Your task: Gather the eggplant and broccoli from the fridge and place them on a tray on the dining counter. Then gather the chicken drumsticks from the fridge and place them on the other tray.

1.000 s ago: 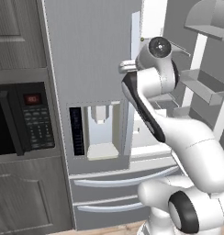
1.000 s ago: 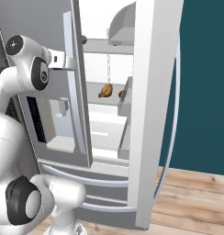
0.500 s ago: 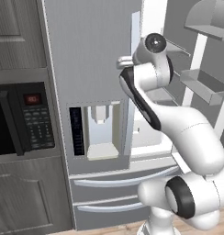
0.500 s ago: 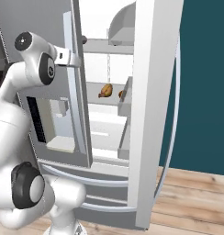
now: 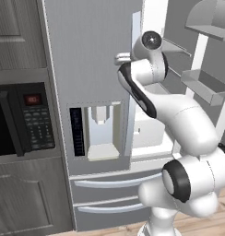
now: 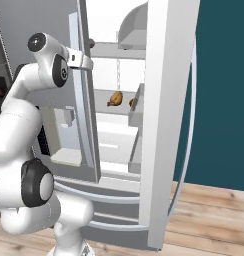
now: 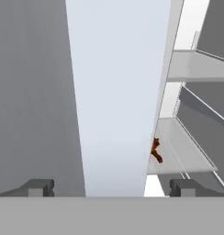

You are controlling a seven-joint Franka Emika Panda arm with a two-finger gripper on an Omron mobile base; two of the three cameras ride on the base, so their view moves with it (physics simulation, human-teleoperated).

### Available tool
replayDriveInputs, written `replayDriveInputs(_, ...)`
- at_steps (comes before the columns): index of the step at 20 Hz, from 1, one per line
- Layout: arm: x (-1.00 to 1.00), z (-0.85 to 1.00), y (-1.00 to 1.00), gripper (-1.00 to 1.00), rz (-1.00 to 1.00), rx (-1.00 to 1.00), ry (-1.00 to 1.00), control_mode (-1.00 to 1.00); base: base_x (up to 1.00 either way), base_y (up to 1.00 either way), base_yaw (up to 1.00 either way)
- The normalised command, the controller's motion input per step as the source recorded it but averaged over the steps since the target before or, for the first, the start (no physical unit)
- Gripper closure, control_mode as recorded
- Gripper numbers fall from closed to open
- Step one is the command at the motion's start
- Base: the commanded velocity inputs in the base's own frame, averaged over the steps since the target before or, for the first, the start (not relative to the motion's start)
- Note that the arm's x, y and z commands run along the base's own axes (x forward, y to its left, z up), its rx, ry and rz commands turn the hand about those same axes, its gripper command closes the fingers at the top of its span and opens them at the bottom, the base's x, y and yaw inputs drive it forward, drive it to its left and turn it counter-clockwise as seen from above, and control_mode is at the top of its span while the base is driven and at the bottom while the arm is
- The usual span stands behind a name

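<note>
Two brown chicken drumsticks (image 6: 114,98) lie on a middle shelf inside the open fridge (image 6: 119,150); one drumstick (image 7: 155,150) peeks past the door edge in the hand view. My gripper (image 7: 111,188) is open, its tips spread to either side of the shut left door's pale handle (image 7: 116,92), well short of the shelf. My hand (image 6: 80,61) is high up against that door handle. The eggplant, broccoli, trays and dining counter are out of view.
The fridge's right door (image 6: 169,125) stands swung open, with bins (image 5: 202,85) on its inner side. The left door carries a water dispenser (image 5: 100,131). A microwave (image 5: 22,120) sits to the left, and freezer drawers (image 5: 114,182) lie below.
My hand has moved forward, toward the left door's handle. The jaws stayed open and the drumsticks have not moved.
</note>
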Motion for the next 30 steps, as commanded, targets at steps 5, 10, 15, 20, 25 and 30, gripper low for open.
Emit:
replayDriveInputs(5,0.42,0.00,0.00,-1.00,0.00,0.00,0.00,-1.00,0.00,0.00,0.00)
replayDriveInputs(10,0.40,-0.06,0.02,1.00,0.00,0.00,0.00,-1.00,0.00,0.00,0.00)
replayDriveInputs(15,0.20,-0.03,0.12,1.00,0.01,0.00,-0.01,-1.00,0.00,0.00,0.00)
replayDriveInputs(20,-0.12,-0.01,0.64,1.00,0.10,0.00,-0.02,-1.00,0.00,0.00,0.00)
replayDriveInputs(25,-0.52,-0.05,0.82,1.00,0.19,-0.01,-0.04,-1.00,0.00,0.00,0.00)
replayDriveInputs(30,-0.77,-0.02,0.82,1.00,0.22,-0.03,-0.07,-1.00,0.00,0.00,0.00)
